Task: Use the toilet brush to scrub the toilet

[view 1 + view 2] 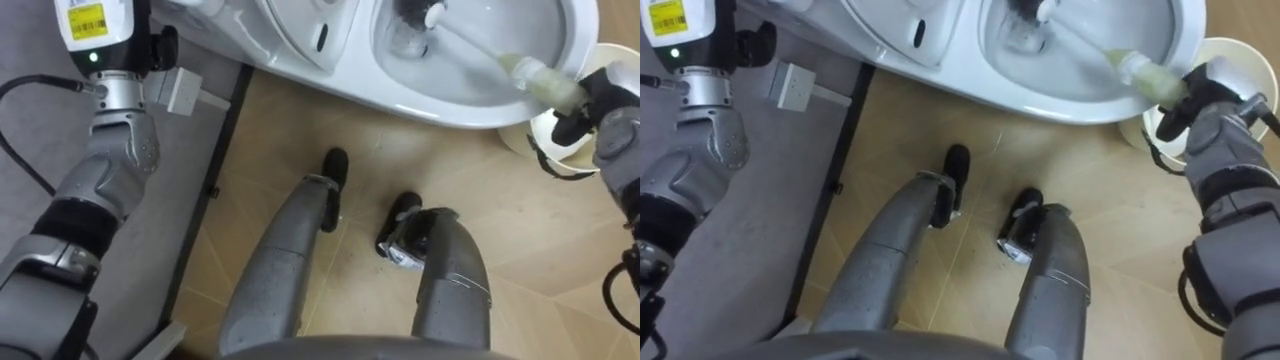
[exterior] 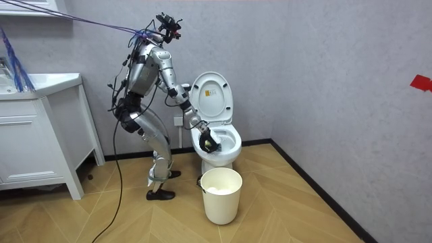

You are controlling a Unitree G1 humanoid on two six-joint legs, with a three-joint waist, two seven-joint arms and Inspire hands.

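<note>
In a bathroom with grey walls (image 2: 337,74) and a wood floor (image 2: 283,202), the robot stands facing a white toilet (image 1: 470,108). The room view shows it bent forward with its knees flexed and its feet planted just short of the pan. At the room view's left stands a white cabinet (image 2: 34,135), well apart from the toilet. The toilet's lid (image 2: 210,94) is raised against the wall. A white bin (image 2: 221,194) stands on the floor near the front of the toilet; seen from the head, it lies just beside the bowl's rim, below the right hand.

The left arm comes in at the lower left, passes a white socket (image 1: 182,90) on the wall, and runs up to the top edge. The right arm reaches down and forward from the right side. The right hand (image 1: 605,110) hangs at the bowl's near right rim, above the bin, with its dark fingers (image 1: 572,122) curled tight round the end of the brush (image 1: 480,50).

From that grasp the brush's pale handle slants up and to the left across the open bowl. Its dark bristled head (image 1: 408,12) sits low inside the bowl, at the far side, against the white porcelain.
</note>
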